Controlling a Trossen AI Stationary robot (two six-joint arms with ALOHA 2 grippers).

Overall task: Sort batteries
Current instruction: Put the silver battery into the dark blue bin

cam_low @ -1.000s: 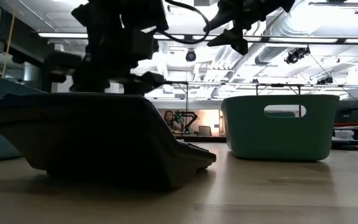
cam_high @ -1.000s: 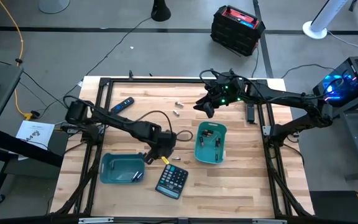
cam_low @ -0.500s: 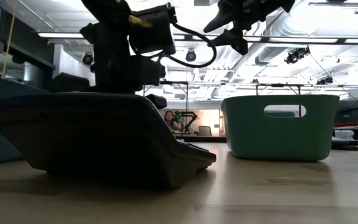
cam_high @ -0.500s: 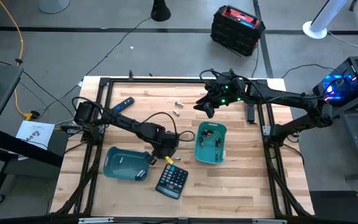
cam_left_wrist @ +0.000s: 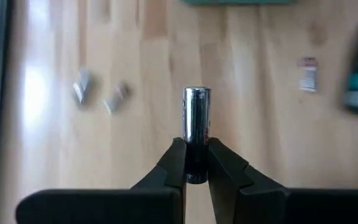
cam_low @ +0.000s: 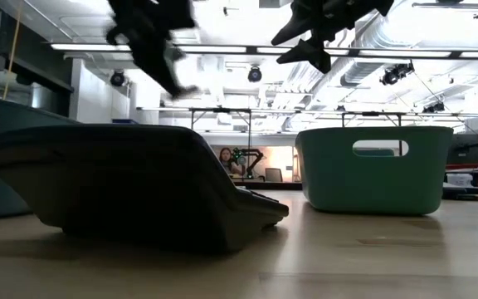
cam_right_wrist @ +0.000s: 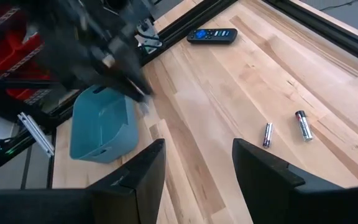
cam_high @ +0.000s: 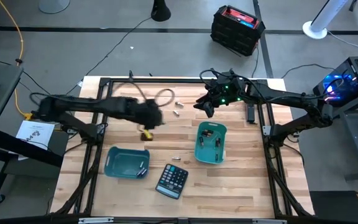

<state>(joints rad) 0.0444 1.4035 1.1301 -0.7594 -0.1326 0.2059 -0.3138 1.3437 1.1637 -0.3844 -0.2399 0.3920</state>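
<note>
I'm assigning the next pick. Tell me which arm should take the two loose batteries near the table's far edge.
The right. Its hand is open and hovers just beside the two batteries. The left hand is shut on a battery and must drop it first.

Pale planked wood for the table [cam_high: 241, 186], smooth with a soft sheen and visible grain. The battery [cam_left_wrist: 196, 134] in the left gripper [cam_left_wrist: 196, 163] is glossy metal, mirror-bright at its upper end; the fingers [cam_left_wrist: 225, 171] look matt black plastic. Lower left of the high view, a teal bin [cam_high: 112, 167] of smooth plastic; its paler twin [cam_high: 201, 154] sits right of centre. The calculator [cam_high: 171, 180] is dark plastic.
</note>
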